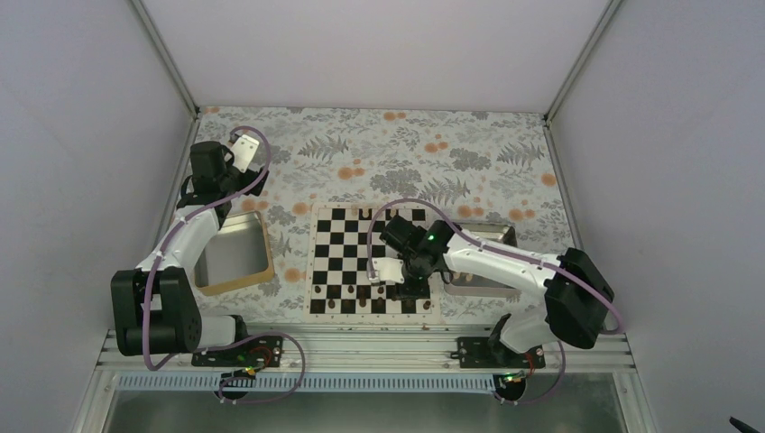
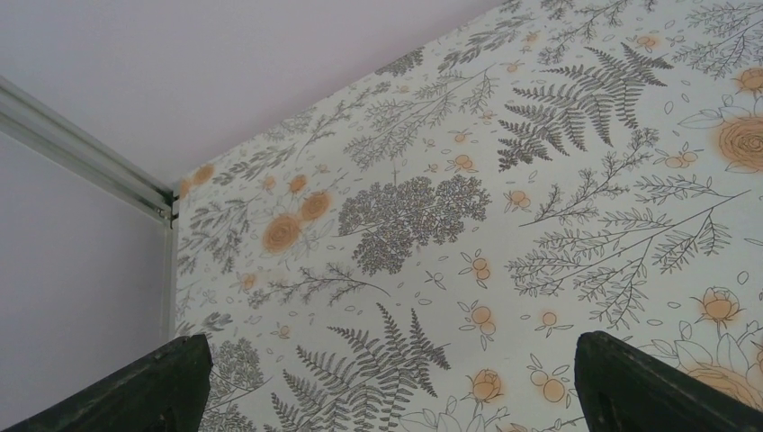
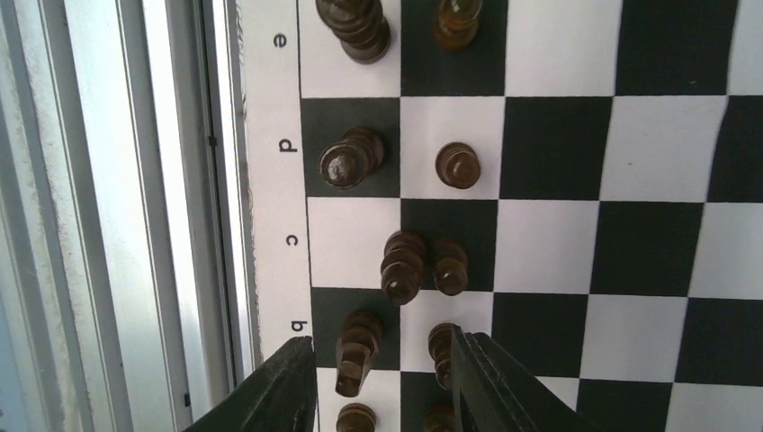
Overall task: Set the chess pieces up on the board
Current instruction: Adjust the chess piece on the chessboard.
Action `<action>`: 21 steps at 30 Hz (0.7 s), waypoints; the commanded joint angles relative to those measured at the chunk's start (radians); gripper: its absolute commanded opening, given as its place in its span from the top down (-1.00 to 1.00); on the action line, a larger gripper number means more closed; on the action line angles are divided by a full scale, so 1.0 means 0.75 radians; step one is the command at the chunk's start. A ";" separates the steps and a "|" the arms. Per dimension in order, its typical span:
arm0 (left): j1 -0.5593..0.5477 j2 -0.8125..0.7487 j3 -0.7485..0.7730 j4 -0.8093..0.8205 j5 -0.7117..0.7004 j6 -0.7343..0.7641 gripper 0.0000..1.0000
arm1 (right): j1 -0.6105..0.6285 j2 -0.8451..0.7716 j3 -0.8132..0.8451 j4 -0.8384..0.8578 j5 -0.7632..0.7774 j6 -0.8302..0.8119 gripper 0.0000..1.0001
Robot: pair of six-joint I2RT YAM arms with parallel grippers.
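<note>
Right gripper (image 3: 378, 342) jaws part open, gripping nothing; its two black fingers (image 3: 270, 396) straddle a dark brown turned-wood back-row piece (image 3: 358, 351) on the b square at the near edge of the flat black-and-white checkered board (image 3: 558, 144); a gap shows on the piece's left side, so no squeeze; the small b pawn (image 3: 441, 346) sits just inside the right finger, touching or nearly, cannot tell which; judgement: the narrow spread suits the tight neighbours, since wider fingers would knock the pawn row; whether it is seating this piece or about to take it, the frames don't say.

Outward: dark brown wooden chess pieces (image 3: 351, 162) stand in two rows along the board's near edge, one per square; the c back-row piece (image 3: 403, 265) is off centre, on the line toward its pawn (image 3: 450, 267), and probably wants straightening; squares beyond the pawn row are bare in the wrist view; a few pale pieces show at the board's far edge and in the right tray in the top view, too small to tell which.

The board lies mid-table toward the near edge, between two square steel trays; left tray (image 1: 236, 287) in plain view; right tray (image 1: 492, 233) half hidden under the right arm.

Left gripper (image 2: 389, 360) jaws at full spread, nothing between them; it hangs over the floral tablecloth (image 2: 405, 207) near the table's far left corner, well apart from the board, likely parked to leave the right arm room.
</note>
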 commanded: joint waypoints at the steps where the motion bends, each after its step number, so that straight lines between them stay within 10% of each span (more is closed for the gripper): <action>1: 0.008 -0.018 -0.012 0.037 -0.022 0.022 -1.00 | 0.053 0.028 -0.039 0.065 0.077 0.031 0.21; 21: 0.008 -0.030 -0.029 0.056 -0.020 0.017 -1.00 | 0.097 0.114 0.002 0.117 0.155 0.043 0.26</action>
